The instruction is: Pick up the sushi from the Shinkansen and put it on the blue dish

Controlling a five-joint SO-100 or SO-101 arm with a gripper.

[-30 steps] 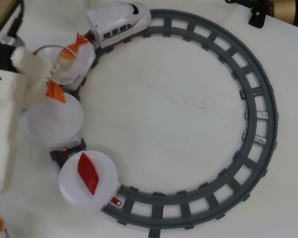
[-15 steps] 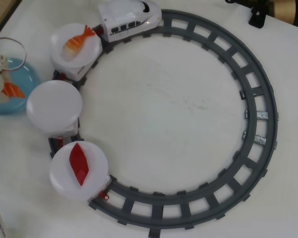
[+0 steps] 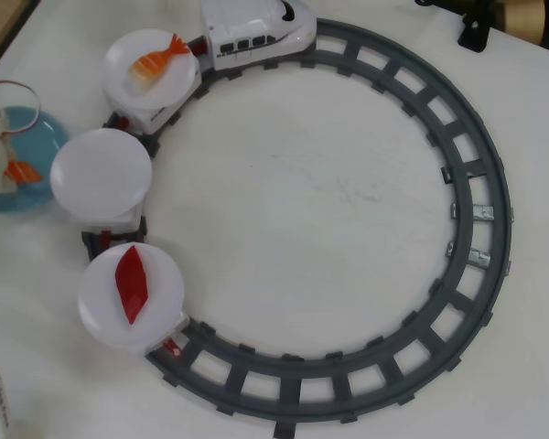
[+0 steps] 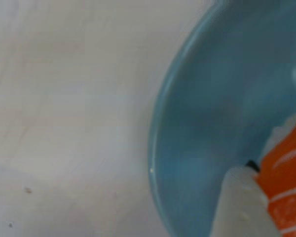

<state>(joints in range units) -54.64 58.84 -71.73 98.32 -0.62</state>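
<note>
The sushi (image 3: 21,170), an orange slab with thin white stripes, lies on the blue dish (image 3: 38,137) at the left edge of the overhead view, off the train altogether. The gripper (image 3: 2,146) shows there only as a pale, blurred form over the dish, with a thin reddish wire loop arcing above it. In the wrist view a white fingertip (image 4: 239,205) sits right against the orange side of the sushi (image 4: 288,192), over the dish's (image 4: 197,148) glossy blue floor near its raised rim. Only that 1 finger is seen, so whether the hand is spread, closed, or clamped on the piece cannot be told.

The Shinkansen (image 3: 256,32) stands at the top of the grey circular track (image 3: 476,229), its rounded nose pointing right. Behind it trail 3 cars carrying round white plates. The first plate (image 3: 151,69) holds an orange shrimp piece (image 3: 157,57) with a forked tail. The second plate (image 3: 101,172) is bare and sits just beside the blue dish. The third plate (image 3: 131,297) holds a dark red diamond-shaped piece (image 3: 131,283). Everything rests on a white table (image 3: 311,201).
</note>
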